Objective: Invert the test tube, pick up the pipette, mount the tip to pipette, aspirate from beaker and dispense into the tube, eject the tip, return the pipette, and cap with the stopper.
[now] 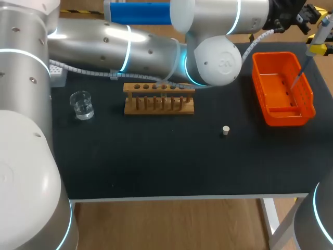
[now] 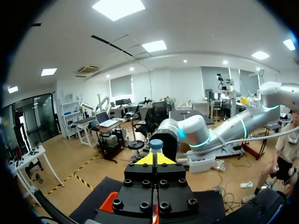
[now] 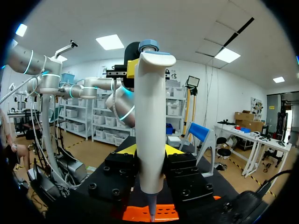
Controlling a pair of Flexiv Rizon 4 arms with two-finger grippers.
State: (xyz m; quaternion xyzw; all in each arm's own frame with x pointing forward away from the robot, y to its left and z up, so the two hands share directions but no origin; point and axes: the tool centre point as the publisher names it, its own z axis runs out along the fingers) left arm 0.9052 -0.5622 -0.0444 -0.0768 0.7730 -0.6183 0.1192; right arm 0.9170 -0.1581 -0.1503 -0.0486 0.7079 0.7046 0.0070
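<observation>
While your right fingers (image 3: 131, 149) clench the pipette (image 3: 149, 116), its tip (image 1: 302, 70) hanging over the orange bin (image 1: 283, 119) below them, your left fingers (image 2: 156, 159) are pressed together empty, with the pipette's blue button (image 2: 156, 143) just ahead of them. Ejecting the tip seems in hand; next, press that button down squarely.

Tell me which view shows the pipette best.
Right wrist view: the pipette stands full length, held in the right gripper. The head view shows it small at the edge, over the orange bin; the left wrist view shows only its blue top.
</observation>
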